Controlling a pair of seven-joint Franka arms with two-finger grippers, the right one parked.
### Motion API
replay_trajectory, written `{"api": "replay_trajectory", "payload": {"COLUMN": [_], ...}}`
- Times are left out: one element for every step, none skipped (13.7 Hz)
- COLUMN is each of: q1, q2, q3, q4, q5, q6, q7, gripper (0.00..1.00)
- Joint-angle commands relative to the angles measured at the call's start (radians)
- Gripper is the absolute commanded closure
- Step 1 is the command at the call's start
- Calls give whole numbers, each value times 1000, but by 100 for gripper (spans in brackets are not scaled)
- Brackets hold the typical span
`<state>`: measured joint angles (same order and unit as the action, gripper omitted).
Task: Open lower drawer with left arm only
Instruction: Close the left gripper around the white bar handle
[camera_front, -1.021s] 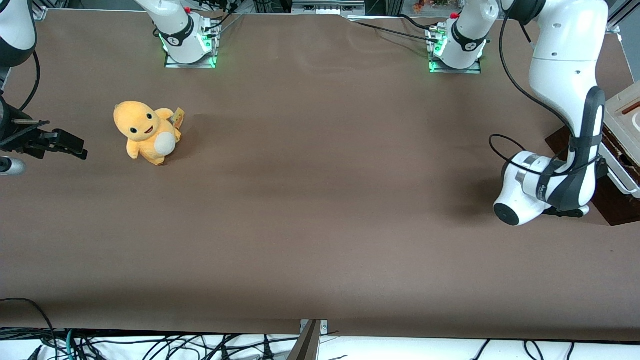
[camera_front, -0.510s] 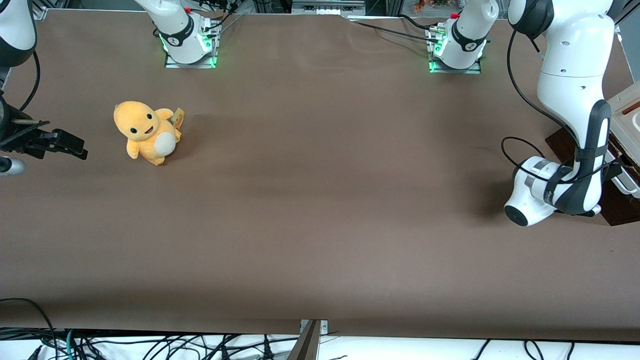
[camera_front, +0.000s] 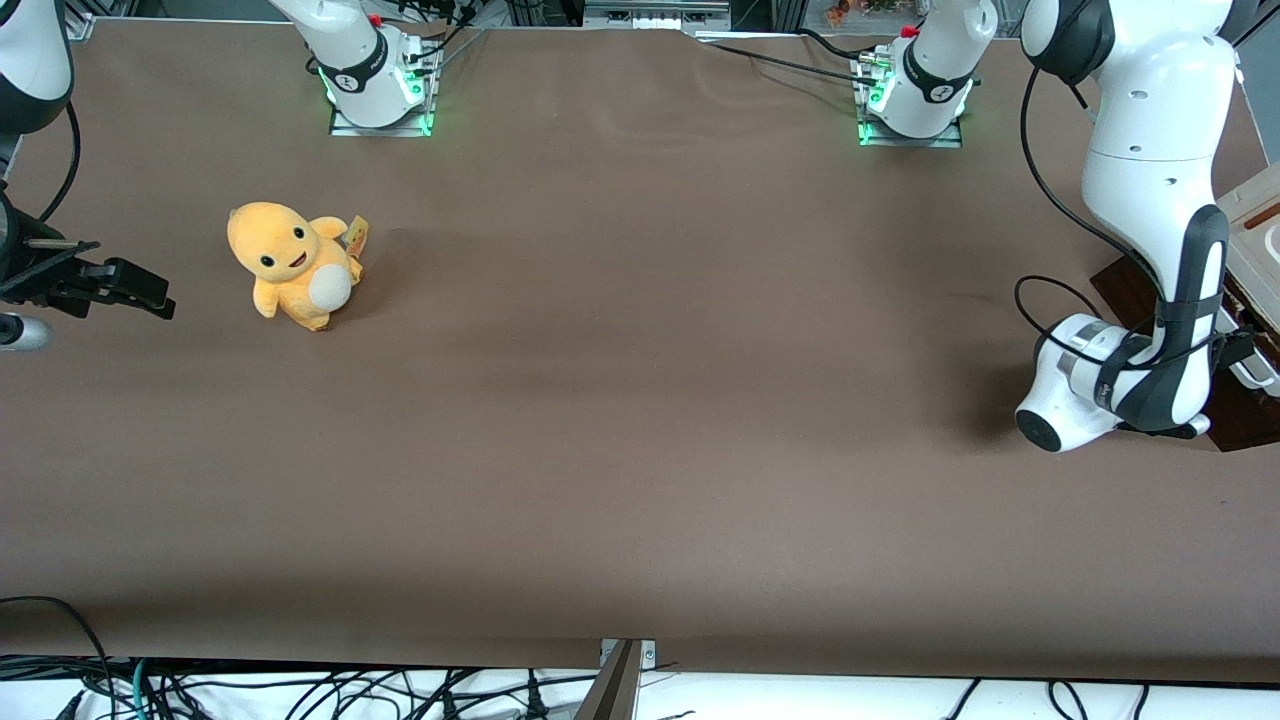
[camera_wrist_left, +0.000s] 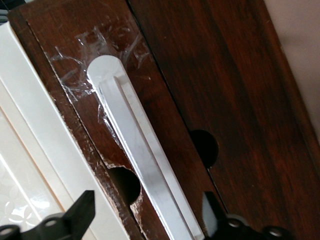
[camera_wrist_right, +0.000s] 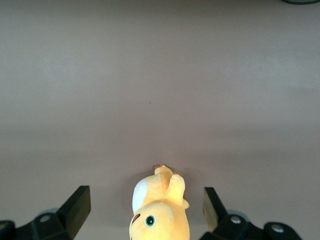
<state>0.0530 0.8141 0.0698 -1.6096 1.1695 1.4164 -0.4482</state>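
The brown table (camera_front: 640, 400) fills the front view. The left arm (camera_front: 1150, 200), white with black joint bands and a looping black cable, bends down at the working arm's end of the table, with its wrist low in front of a small dark wooden cabinet (camera_front: 1240, 400) at the table's edge. There is small dark lettering on the arm's wrist link and a round mark on its base, but neither can be read.

The lower drawer (camera_wrist_left: 165, 125) shows best in the left wrist view: a dark brown scratched front, chipped along one edge near a round hole. Its white bar handle (camera_wrist_left: 145, 160) runs as a long diagonal across that front, one rounded end fixed under clear tape. The bar's long axis passes between the two black fingers (camera_wrist_left: 82, 212).

The tool (camera_wrist_left: 147, 217) is spread wide, a finger on each side of the handle; it looks clear of the bar, though contact is hard to judge here.

Well apart, toward the parked arm's end, an orange plush toy (camera_front: 292, 265) lies on the table with a small yellow tag; any writing on it is too small to read.
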Motion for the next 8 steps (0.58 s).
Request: {"api": "replay_trajectory", "payload": {"q1": [10,13,16,16,16,16,16,16], "q2": [22,23,25,28,34,36,37,39], "q3": [-2,-2,-2,-2,-2,-2,-2,-2], "q4": [23,23,25,25,25,25,25,25], "q5": [51,53,53,53,52,52,52,50], "q6": [3,3,3,3,3,3,4,4], "q7": [0,0,0,0,0,0,0,2], "gripper": [16,26,37,42,46,53,60,69]}}
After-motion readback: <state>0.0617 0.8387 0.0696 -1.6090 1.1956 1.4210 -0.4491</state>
